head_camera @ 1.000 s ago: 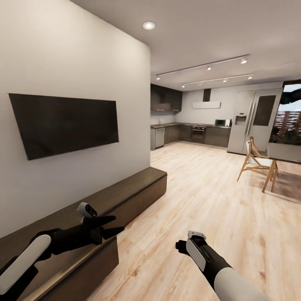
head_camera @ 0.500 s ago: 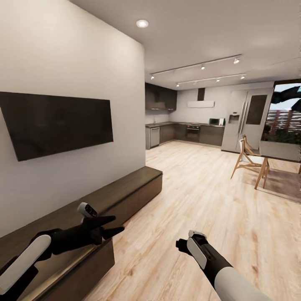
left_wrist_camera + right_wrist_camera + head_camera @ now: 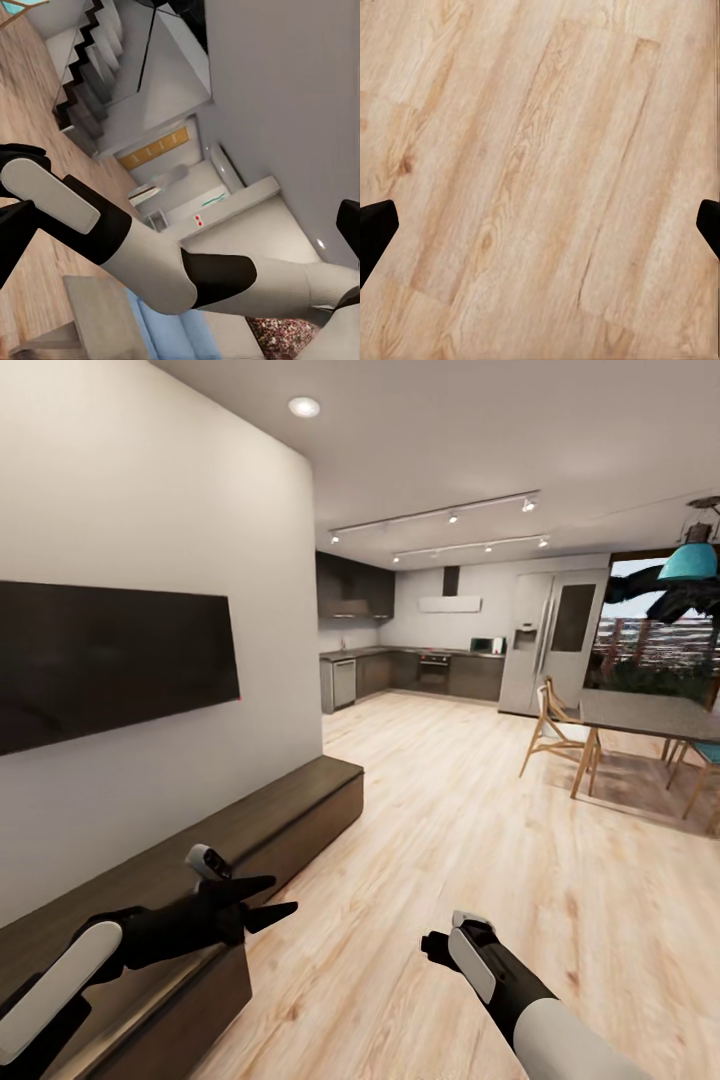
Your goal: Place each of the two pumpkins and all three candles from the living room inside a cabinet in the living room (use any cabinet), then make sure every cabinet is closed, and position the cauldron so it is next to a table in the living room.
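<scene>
In transit, by the look of it: no pumpkin, candle or cauldron in sight, so next comes finding them. Long dark cabinet point(image 3: 250, 840) along the wall under the TV point(image 3: 110, 660), near drawer open. Left gripper point(image 3: 268, 900) hovering over its top, fingers spread, holding nothing. Right gripper point(image 3: 432, 948) low over the floor point(image 3: 480, 840); right wrist view confirms released fingers, bare planks between. Left wrist view adds stairs point(image 3: 97, 67).

Cabinet point(image 3: 255, 830) runs along the left wall, below the TV point(image 3: 110, 655). Left gripper point(image 3: 262, 900) hangs over the cabinet's near end; right gripper point(image 3: 432, 947) over bare floor point(image 3: 450, 840). Kitchen point(image 3: 420, 672) at far back, dining table point(image 3: 640, 712) and chairs point(image 3: 553, 722) right.
</scene>
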